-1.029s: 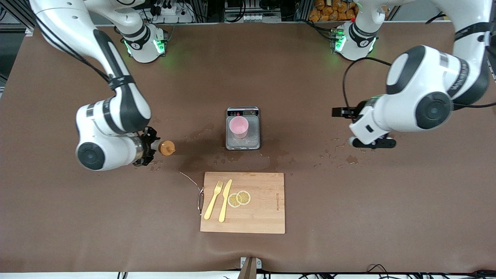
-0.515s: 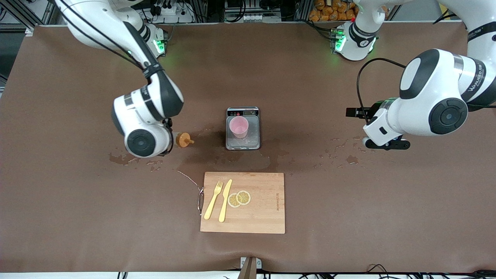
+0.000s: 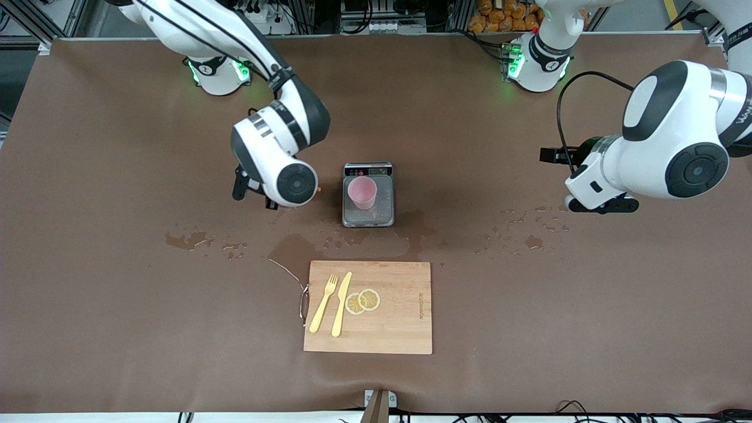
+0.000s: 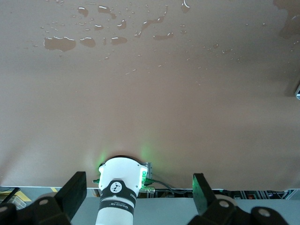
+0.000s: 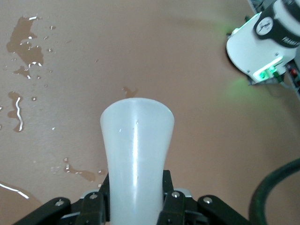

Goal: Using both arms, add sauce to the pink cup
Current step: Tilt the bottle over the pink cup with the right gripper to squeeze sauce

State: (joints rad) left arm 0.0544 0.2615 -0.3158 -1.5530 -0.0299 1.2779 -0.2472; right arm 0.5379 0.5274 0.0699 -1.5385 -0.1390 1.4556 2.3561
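The pink cup [image 3: 362, 192] stands upright on the silver scale [image 3: 385, 207] in the middle of the table. My right gripper [image 5: 136, 192] is shut on the sauce bottle [image 5: 137, 145], a translucent white body between its fingers. In the front view the right arm's wrist [image 3: 282, 176] covers the bottle; only the orange nozzle tip [image 3: 318, 189] shows, beside the scale toward the right arm's end. My left gripper [image 3: 602, 207] is open and empty over wet spots toward the left arm's end; it also shows in the left wrist view [image 4: 137, 190].
A wooden cutting board [image 3: 405, 329] lies nearer the camera than the scale, with a yellow fork [image 3: 324, 304], a yellow knife [image 3: 341, 304] and lemon slices [image 3: 364, 301]. Wet patches [image 3: 188, 239] and droplets [image 3: 531, 241] mark the brown table cover.
The right arm has carried the sauce bottle from its end of the table to just beside the scale. The left arm has drawn back a little toward its own end.
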